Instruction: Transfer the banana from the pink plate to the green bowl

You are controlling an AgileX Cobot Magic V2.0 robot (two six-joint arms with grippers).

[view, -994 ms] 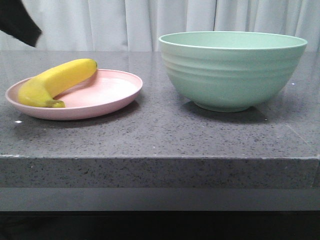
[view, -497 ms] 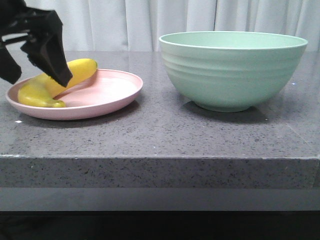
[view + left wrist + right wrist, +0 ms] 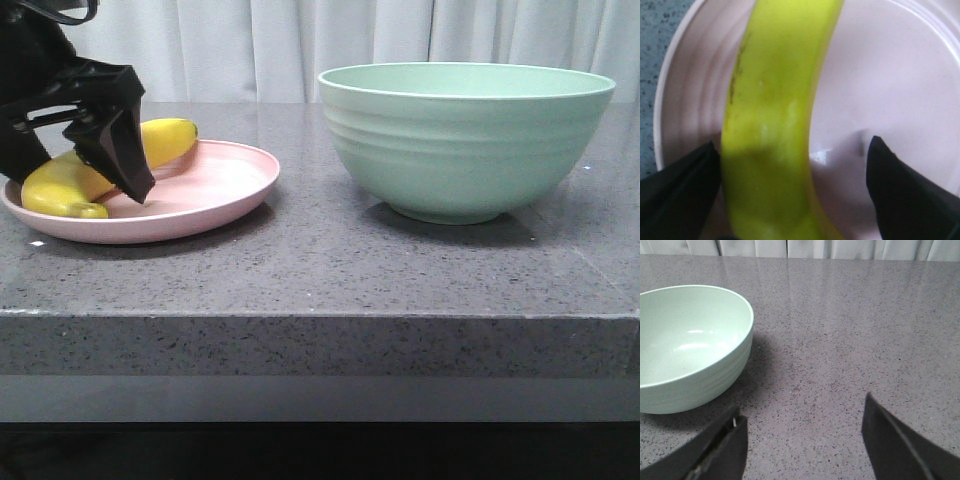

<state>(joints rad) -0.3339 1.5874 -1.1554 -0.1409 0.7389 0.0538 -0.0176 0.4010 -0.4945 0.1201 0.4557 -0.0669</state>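
Two of my tools show, each best in its own wrist view. From the front, my left tool (image 3: 75, 165) is down over the pink plate (image 3: 215, 190) at the left of the grey speckled counter (image 3: 330, 270), its black fingers standing in front of and behind the banana (image 3: 60, 190), which lies on the plate's left half with one tip pointing toward the curtain (image 3: 300, 40) behind. The green bowl (image 3: 465, 140) stands well apart to the right, on the counter. My left wrist view tells what the front cannot: the fingers are spread wide, one tip close against the banana's side, perhaps touching it, the other well clear over bare plate, so nothing is clamped. It also shows faint brown marks along the banana's skin and the plate's concentric rings. My right tool (image 3: 805, 440) does not appear from the front; its own wrist view shows the two dark fingers apart, holding nothing, over open counter beside the bowl, whose pale inside holds nothing that I can see.
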